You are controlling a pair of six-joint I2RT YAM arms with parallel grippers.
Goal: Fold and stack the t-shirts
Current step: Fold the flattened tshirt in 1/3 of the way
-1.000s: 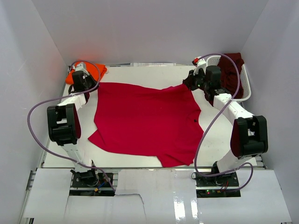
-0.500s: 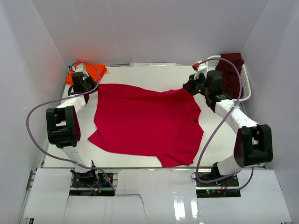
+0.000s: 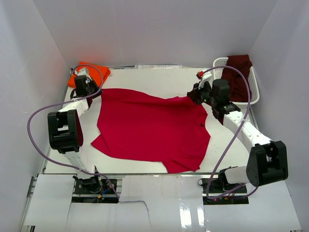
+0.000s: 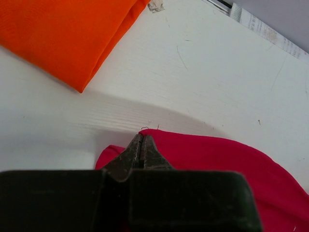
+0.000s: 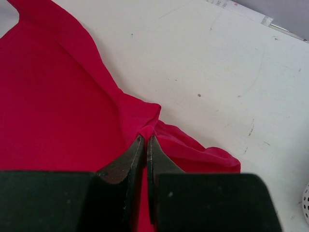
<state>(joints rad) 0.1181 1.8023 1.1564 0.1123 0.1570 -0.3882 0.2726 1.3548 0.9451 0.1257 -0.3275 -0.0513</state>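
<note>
Setting: a white desk [image 3: 159, 75] boxed in by plain white walls [image 3: 159, 29], with both arm bases bolted at the near edge.
Red t-shirt [image 3: 149, 128]: spread mostly flat across the middle of the desk. Its far edge is strung between the two tools and one sleeve is poked out toward the near left. A few soft wrinkles can be seen, nothing folded over yet.
Left tool [image 4: 141, 138]: fingers pressed right together, pinched on the far-left corner of the red t-shirt. It's held raised, clearly above the desk. In the wrist view the cloth edge is seen coming to a little point right at the tip.
Right tool [image 5: 146, 142]: clamped tight too, with a fold of the shirt's far-right corner caught in it. The cloth there is drawn up into a small peak and bunched around the tip, so that corner is lifted a bit off the desk.
Orange t-shirt [image 3: 101, 71]: folded and parked in the far left corner, just beyond the left tool. It's kept apart from the red one by a strip of bare desk.
Maroon t-shirt [image 3: 239, 72]: piled unfolded in the white lattice basket [image 3: 219, 62] at the far right corner, draped over its far rim.
Cables [image 3: 36, 121]: a purple one is looped along each arm.
Can't be told: how much cloth is actually caught in the left tool, since the tip hides it.
</note>
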